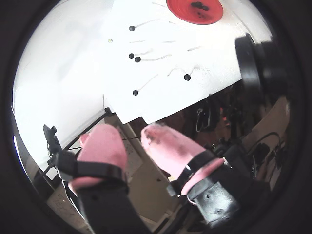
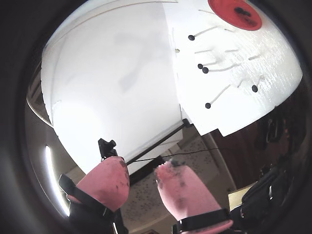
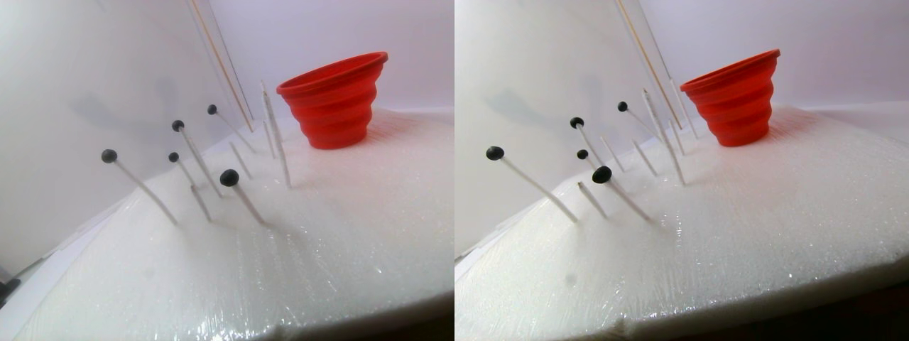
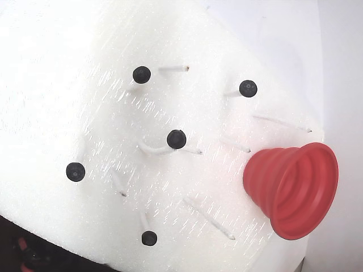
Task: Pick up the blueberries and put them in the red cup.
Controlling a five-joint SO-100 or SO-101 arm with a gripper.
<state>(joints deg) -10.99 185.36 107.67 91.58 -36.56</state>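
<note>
Five small dark blueberries (image 4: 176, 139) sit on the tips of thin white pegs (image 4: 208, 218) stuck into a white foam board (image 4: 68, 85). In the fixed view one berry is near the middle of the board, with the other four spread around it. Some pegs carry no berry.

In both wrist views the berries lie well ahead of the gripper (image 1: 129, 139), far beyond its fingertips and not touching it. The nearest berry (image 1: 135, 92) in a wrist view is straight out past the gap between the two fingers.

The red cup (image 4: 295, 190) stands on the same board, farther from the gripper than every berry. In a wrist view it appears at the top edge, seen from above, with two dark shapes (image 1: 200, 7) lying inside it; these may be berries, but it is hard to tell. In the stereo pair view the cup (image 3: 334, 99) stands upright behind the pegs.

The gripper's two pink padded fingers (image 2: 105, 178) are parted with a moderate gap and hold nothing. They hang off the near edge of the board, over the dim room below.
</note>
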